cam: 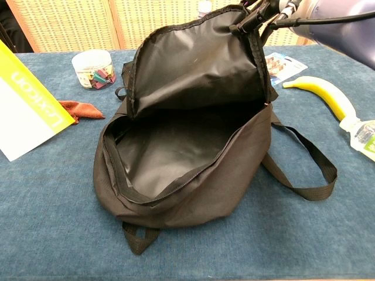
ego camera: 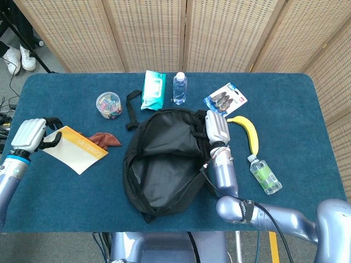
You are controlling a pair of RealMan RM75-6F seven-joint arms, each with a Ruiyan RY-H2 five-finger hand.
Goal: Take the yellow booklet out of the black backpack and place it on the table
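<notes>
The yellow booklet (ego camera: 77,149) is out of the bag, at the table's left, its white cover with a yellow band facing up. My left hand (ego camera: 30,137) grips its left edge. In the chest view the booklet (cam: 26,117) is tilted low over the table; whether it touches I cannot tell. The black backpack (ego camera: 164,159) lies in the middle, mouth wide open, and its inside (cam: 176,152) looks empty. My right hand (ego camera: 216,129) holds the bag's upper rim at the right and keeps the flap raised.
A brown cloth (ego camera: 105,139) lies partly under the booklet. Along the back are a jar of clips (ego camera: 108,104), a wipes pack (ego camera: 153,89), a water bottle (ego camera: 180,87) and a blister pack (ego camera: 225,98). A banana (ego camera: 248,131) and a small bottle (ego camera: 264,174) lie to the right.
</notes>
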